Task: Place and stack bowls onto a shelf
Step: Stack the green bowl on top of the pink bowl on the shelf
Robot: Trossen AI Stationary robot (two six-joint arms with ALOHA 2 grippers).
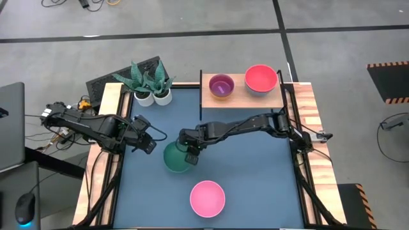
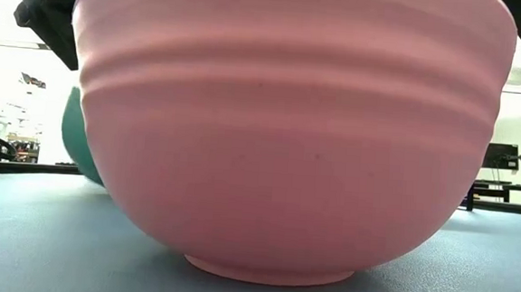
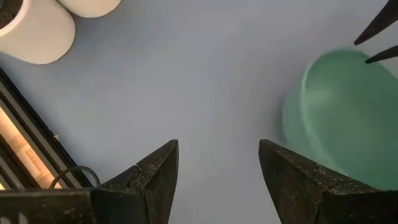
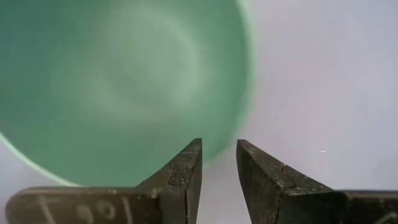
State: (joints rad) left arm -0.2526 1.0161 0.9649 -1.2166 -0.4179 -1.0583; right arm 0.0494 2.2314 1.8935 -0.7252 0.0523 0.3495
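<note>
Right gripper point(image 1: 190, 157) at the green bowl point(image 1: 174, 157) mid-tabletop point(image 1: 255, 185), over its right rim. In the right wrist view its fingers point(image 4: 180, 177) straddle the rim with a narrow gap; grip on the rim cannot be confirmed. Left gripper point(image 1: 151, 142) just left of the green bowl, fingers point(image 3: 155, 177) apart, nothing between. Pink bowl point(image 1: 208, 198) sits near the front edge. Shelf point(image 1: 238, 97) at the back carries a purple bowl point(image 1: 221, 85) and a red bowl point(image 1: 261, 79). Two white pots point(image 1: 153, 97) stand left of the shelf.
</note>
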